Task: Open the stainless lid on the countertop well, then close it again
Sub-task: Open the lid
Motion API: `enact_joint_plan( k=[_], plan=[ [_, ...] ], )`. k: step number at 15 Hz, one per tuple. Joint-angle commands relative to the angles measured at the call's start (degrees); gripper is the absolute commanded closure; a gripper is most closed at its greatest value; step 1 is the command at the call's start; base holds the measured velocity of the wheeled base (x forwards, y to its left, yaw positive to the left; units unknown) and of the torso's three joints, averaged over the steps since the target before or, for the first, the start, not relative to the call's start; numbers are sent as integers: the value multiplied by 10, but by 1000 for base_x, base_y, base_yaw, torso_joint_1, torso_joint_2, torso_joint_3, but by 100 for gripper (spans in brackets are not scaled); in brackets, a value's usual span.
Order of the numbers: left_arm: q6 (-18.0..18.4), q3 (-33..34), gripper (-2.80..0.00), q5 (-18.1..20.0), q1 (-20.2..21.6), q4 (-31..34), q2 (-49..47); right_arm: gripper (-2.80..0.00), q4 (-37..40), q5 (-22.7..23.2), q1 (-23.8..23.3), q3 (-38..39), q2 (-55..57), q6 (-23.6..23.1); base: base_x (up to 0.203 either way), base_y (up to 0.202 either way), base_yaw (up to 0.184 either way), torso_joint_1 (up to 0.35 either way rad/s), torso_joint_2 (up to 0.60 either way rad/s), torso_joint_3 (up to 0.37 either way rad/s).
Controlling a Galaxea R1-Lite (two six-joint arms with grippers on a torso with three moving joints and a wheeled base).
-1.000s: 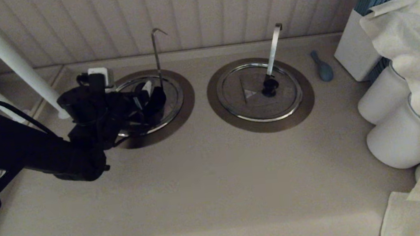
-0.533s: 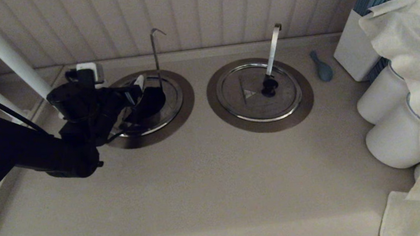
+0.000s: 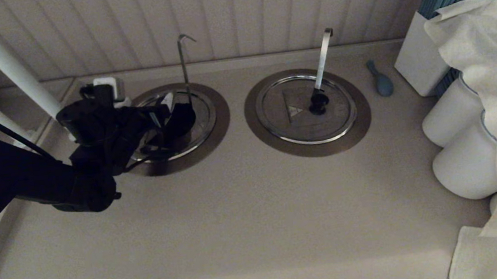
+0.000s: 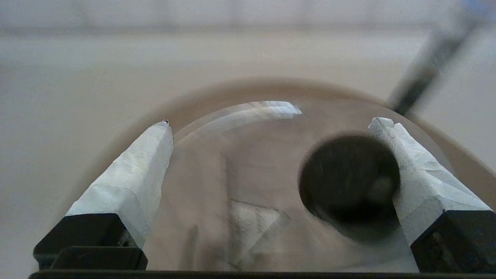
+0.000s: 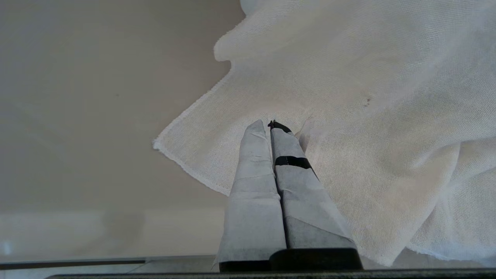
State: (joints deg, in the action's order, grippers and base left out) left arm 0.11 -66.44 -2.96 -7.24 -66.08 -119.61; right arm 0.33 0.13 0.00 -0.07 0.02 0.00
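Observation:
The stainless lid [image 3: 204,112] lies flat over the countertop well, hiding the hole; only the brownish flange [image 3: 221,115] shows around it. The slim hook-tipped handle [image 3: 184,68] stands upright at the lid's back. My left gripper [image 3: 168,113] hangs low over the lid, open. In the left wrist view the black knob [image 4: 348,182] sits close against one taped finger [image 4: 418,182], far from the other finger [image 4: 131,182], and the triangle mark [image 4: 252,219] lies between them. My right gripper [image 5: 270,124] is shut on nothing above a white cloth [image 5: 348,97]; it is outside the head view.
A twin lid [image 3: 307,108] with a broad pale slanted handle [image 3: 322,61] sits to the right. Further right are a blue spoon [image 3: 382,82], a white box of blue sticks [image 3: 423,56], white jars [image 3: 455,112] and draped cloth [image 3: 491,52]. White poles [image 3: 3,58] rise at the back left.
My left arm has shifted a little left and toward the back wall, staying over the lid. The lid has not moved.

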Motion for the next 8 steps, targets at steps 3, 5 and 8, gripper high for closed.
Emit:
enact_joint_plan(
  k=[3, 5, 8],
  plan=[
    [0, 0, -280, 1, 3, -2, 3, 0, 0, 0, 0, 0, 0, 1, 0, 0, 0, 0, 0, 0],
    [0, -2, -280, 2, 9, -2, 6, 0, 0, 0, 0, 0, 0, 0, 0, 0, 0, 0, 0, 0],
    [0, -6, -280, 2, 17, -2, 8, 0, 0, 0, 0, 0, 0, 0, 0, 0, 0, 0, 0, 0]
  ],
)
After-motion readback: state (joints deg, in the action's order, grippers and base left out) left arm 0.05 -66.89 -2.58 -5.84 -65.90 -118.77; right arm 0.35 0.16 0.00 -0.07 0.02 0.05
